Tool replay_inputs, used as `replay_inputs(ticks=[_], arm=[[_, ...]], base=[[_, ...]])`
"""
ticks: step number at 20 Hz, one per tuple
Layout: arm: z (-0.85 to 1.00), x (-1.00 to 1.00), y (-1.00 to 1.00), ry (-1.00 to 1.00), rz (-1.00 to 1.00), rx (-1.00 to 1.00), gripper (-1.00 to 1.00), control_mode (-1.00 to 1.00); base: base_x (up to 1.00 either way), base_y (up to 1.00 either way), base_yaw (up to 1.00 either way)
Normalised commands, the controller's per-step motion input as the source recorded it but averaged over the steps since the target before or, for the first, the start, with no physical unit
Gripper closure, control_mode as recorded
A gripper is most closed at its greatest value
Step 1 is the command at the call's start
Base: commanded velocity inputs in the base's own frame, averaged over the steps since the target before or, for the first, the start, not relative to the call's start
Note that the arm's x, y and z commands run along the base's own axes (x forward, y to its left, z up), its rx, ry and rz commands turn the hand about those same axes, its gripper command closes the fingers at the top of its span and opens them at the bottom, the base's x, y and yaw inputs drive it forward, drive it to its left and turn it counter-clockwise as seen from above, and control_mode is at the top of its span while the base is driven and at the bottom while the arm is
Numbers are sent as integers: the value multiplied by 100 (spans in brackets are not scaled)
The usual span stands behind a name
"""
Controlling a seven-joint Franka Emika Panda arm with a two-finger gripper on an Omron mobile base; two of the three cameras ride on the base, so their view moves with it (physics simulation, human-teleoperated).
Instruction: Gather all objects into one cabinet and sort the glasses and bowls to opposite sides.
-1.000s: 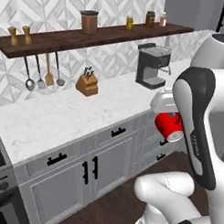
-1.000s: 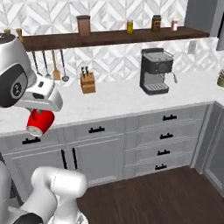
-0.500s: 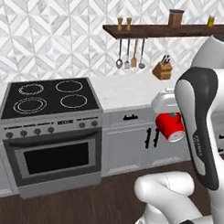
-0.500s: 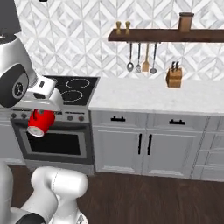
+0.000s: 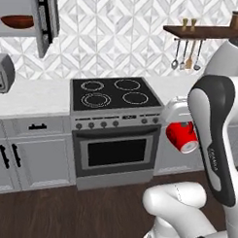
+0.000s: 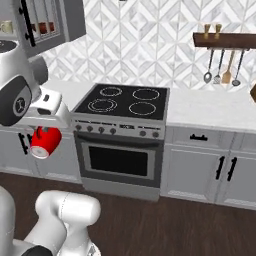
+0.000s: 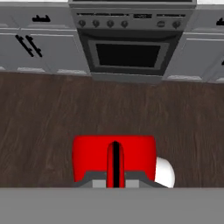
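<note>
One red mug [image 5: 181, 136] hangs gripped in the hand [image 5: 178, 124], at four o'clock from the stove [image 5: 114, 95]; the brown bowl [image 5: 16, 21] already sits in the open cabinet [image 5: 19, 34] at ten o'clock. From the right, the mug hangs at nine o'clock. Looking down the hand, the mug sits over wooden floor [image 7: 109, 109], undelivered.

Stuff you can't really make out here

The cabinet [image 5: 28, 20] gets cropped at the frame edge, bowl [image 5: 17, 21] half showing.
</note>
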Motion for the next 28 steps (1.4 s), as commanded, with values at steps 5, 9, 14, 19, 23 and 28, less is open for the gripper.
replay_inputs(ticks=[5, 9, 14, 19, 23, 28], arm=[[0, 0, 0, 0, 0, 0, 100, 100], [0, 0, 0, 0, 0, 0, 100, 100], [0, 0, 0, 0, 0, 0, 100, 100], [0, 0, 0, 0, 0, 0, 100, 100], [0, 0, 0, 0, 0, 0, 100, 100], [0, 0, 0, 0, 0, 0, 100, 100]], base=[[13, 100, 0], [11, 100, 0], [37, 100, -1], [49, 100, -4], [52, 100, -4], [60, 82, -3]])
